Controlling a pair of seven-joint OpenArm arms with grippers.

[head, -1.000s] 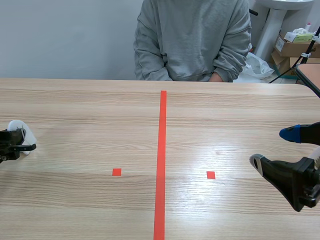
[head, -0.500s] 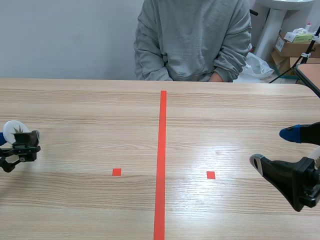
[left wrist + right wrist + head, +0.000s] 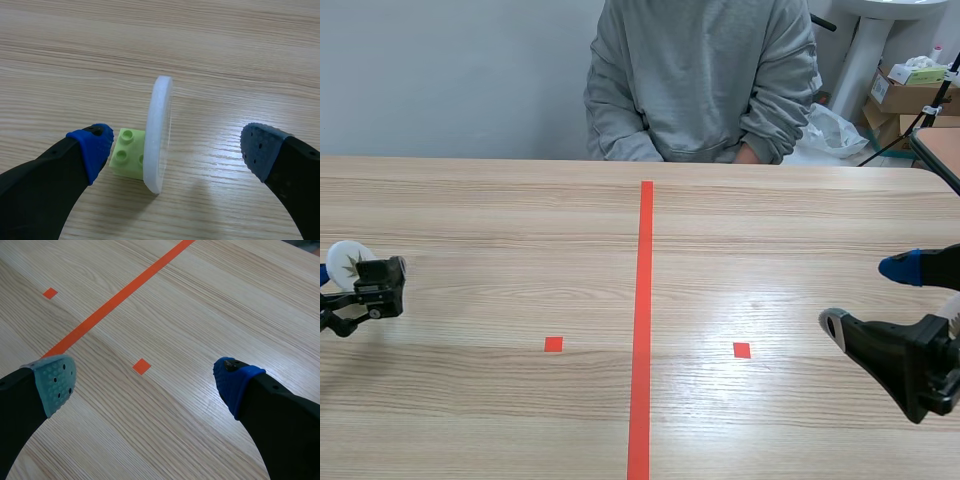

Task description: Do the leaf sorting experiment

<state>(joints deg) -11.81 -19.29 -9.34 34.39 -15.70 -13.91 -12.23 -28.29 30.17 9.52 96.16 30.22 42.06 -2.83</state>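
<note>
**Operator:** Entry 1, left side. Where does the piece sit against my hand?

**Recorder:** Your left gripper (image 3: 176,149) stands wide open and grips nothing. The white disc (image 3: 159,135) stands upright on its edge between the fingers, off-centre toward the blue pad (image 3: 92,147). A green brick (image 3: 126,152) sits against the disc's face on that side. The blue pad is just beside the brick; I cannot tell whether they touch. Your other pad (image 3: 257,150) is well apart from the disc. The disc's shadow falls on the wood right beside its lower rim, so it appears to rest on the table (image 3: 520,220).

**Operator:** Entry 2. Edges and room, going right?

**Recorder:** In the scene view the disc is near the table's left side, well short of the far edge. To its right a broad stretch of wood runs to the tape line (image 3: 643,320). One tape square (image 3: 553,344) lies on that stretch, closer to the robot. Past the line comes the second tape square (image 3: 741,350), then your right gripper (image 3: 145,385). Its fingers are spread wide with nothing between them, and it is above the wood with that square just ahead of it. The far edge runs straight across. A person (image 3: 700,80) sits behind the far edge at the middle, forearms at the edge.
</note>
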